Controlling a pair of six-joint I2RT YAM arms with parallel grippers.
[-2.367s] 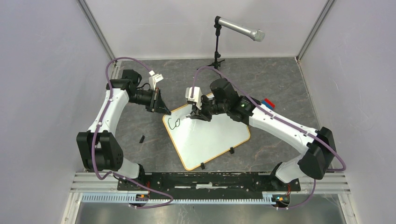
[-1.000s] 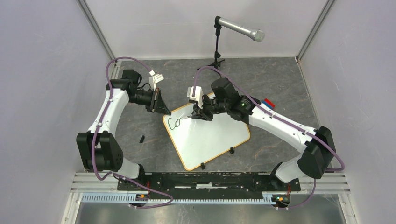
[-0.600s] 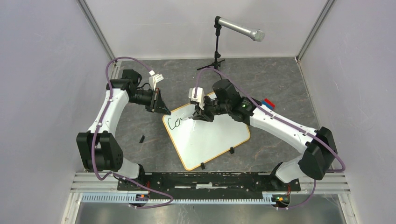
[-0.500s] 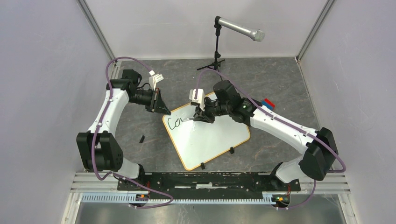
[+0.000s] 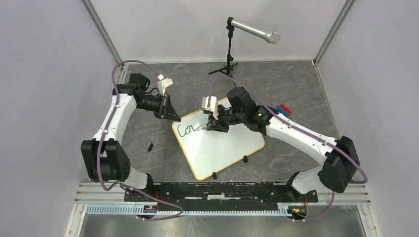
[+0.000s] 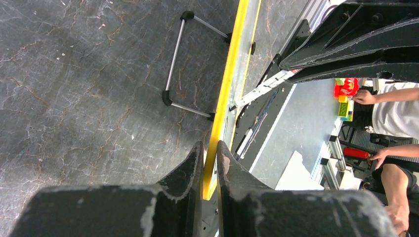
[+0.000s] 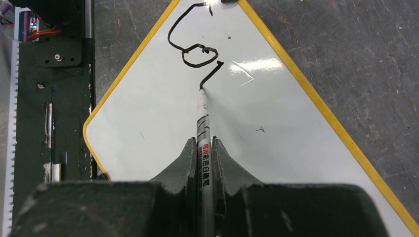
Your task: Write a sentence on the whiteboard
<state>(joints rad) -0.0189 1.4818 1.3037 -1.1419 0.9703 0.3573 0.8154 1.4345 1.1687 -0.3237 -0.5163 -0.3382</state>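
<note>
The whiteboard lies tilted on the dark table, white with an orange rim. My left gripper is shut on its far left corner; in the left wrist view the two jaws pinch the rim edge-on. My right gripper is shut on a silver marker, whose tip touches the board. The sentence stands as black "Co" plus a short slanted stroke ending at the tip. From above, the writing sits near the board's left corner, just left of the right gripper.
A microphone on a black stand rises behind the board. A small black piece lies on the table left of the board. A red and blue object shows behind the right arm. Two black clip feet sit on the board's near edge.
My right gripper has slid the marker to the right across the board, adding a short stroke after the "Co". The left gripper and the board have stayed put.
</note>
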